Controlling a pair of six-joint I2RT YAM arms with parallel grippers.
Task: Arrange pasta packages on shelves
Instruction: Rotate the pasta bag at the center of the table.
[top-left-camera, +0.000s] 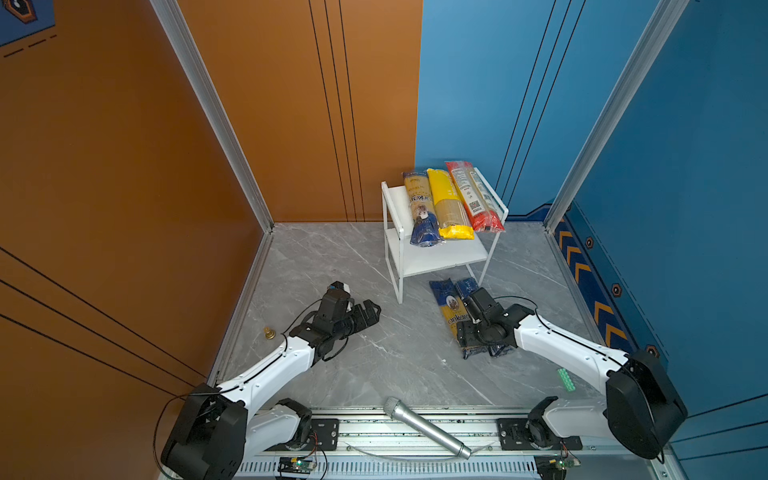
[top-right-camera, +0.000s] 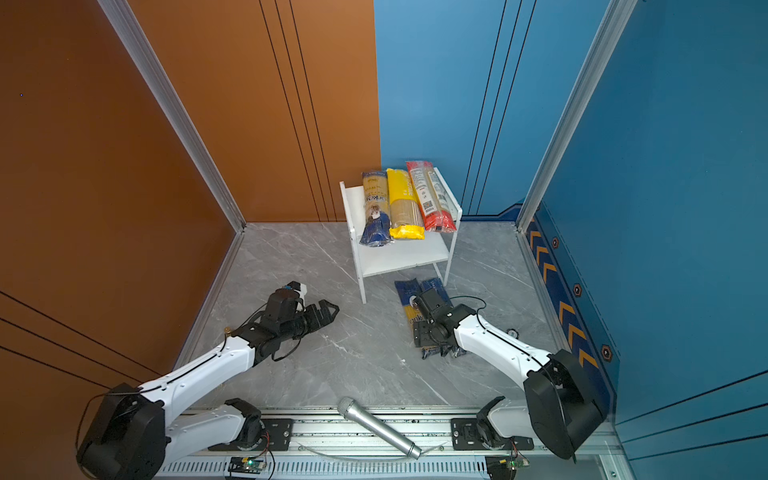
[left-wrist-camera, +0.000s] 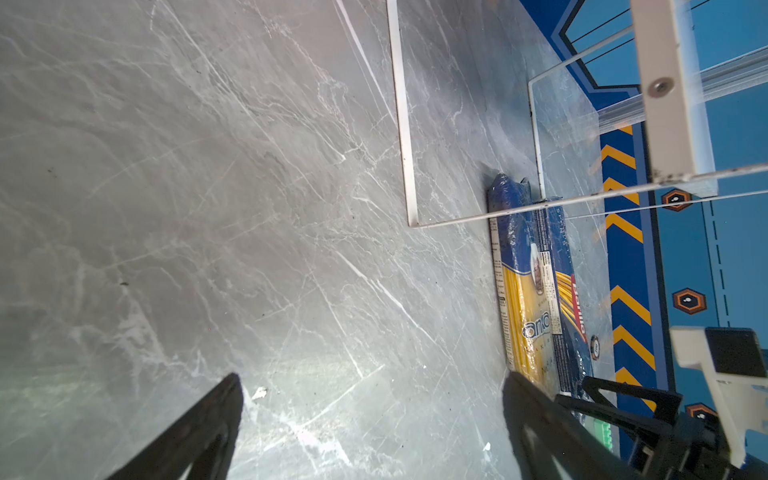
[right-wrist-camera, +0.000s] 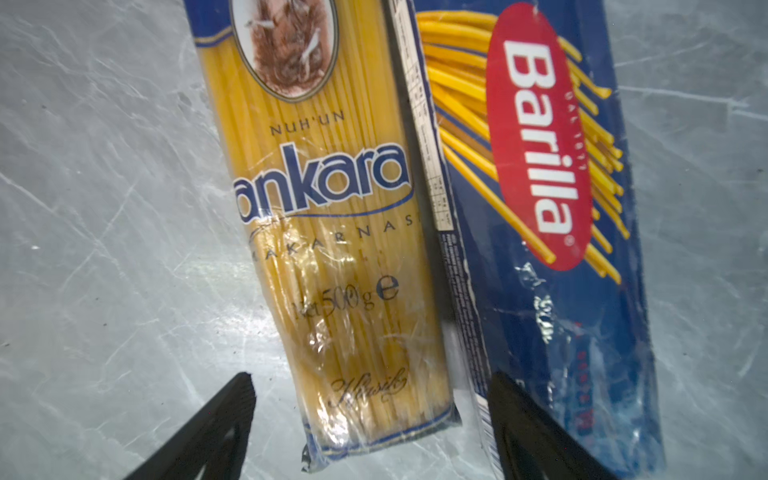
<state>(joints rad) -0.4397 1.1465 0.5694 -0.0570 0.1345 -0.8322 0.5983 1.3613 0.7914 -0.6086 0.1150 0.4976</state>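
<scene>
The white two-tier shelves (top-left-camera: 436, 257) (top-right-camera: 399, 259) stand at the back. The top board carries three pasta packages side by side: an ankara bag (top-left-camera: 420, 212), a yellow bag (top-left-camera: 448, 203) and a red bag (top-left-camera: 473, 195). On the floor in front lie another ankara bag (right-wrist-camera: 332, 249) (top-left-camera: 448, 305) and a dark blue Barilla bag (right-wrist-camera: 540, 208) (top-left-camera: 468, 286), touching along their length. My right gripper (right-wrist-camera: 372, 382) (top-left-camera: 469, 336) hangs open over their near ends. Its jaws straddle the ankara bag, one finger above the Barilla's edge. My left gripper (left-wrist-camera: 374, 378) (top-left-camera: 370, 311) is open over bare floor.
A silver microphone (top-left-camera: 428, 428) lies across the front rail between the arm bases. A small green block (top-left-camera: 566, 379) sits by the right wall and a brass piece (top-left-camera: 269, 332) by the left edge. The rack's thin leg frame (left-wrist-camera: 405, 124) stands beside the floor bags.
</scene>
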